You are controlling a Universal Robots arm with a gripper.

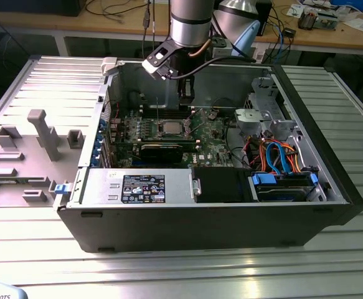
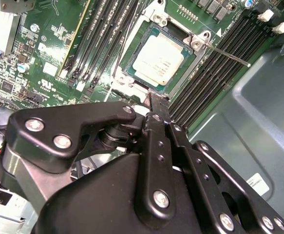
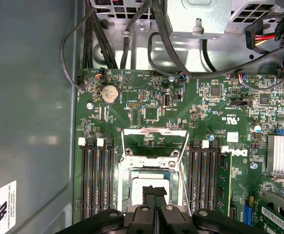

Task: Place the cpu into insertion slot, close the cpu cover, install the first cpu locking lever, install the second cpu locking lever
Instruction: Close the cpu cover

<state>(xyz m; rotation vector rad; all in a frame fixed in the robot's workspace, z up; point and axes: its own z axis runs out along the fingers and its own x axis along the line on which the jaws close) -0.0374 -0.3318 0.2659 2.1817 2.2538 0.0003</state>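
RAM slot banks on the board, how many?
2. One bank lies between the cpu and the case wall, the other on the cpu's opposite side. The gripper hides some of the board.

I count one cpu (image 2: 160, 57), sitting in one insertion slot (image 3: 123, 181) at the tips of my single pincer (image 3: 154, 191). One cpu cover (image 3: 154, 130) stands just beyond the fingertips. Two banks of memory slots (image 3: 97, 180) flank the pincer, one per side, with four white latch tabs (image 3: 82, 142), two per side. Farther beyond the pincer lies one coin cell (image 3: 109, 93). One locking lever rod (image 2: 227, 53) is all I can count for certain.
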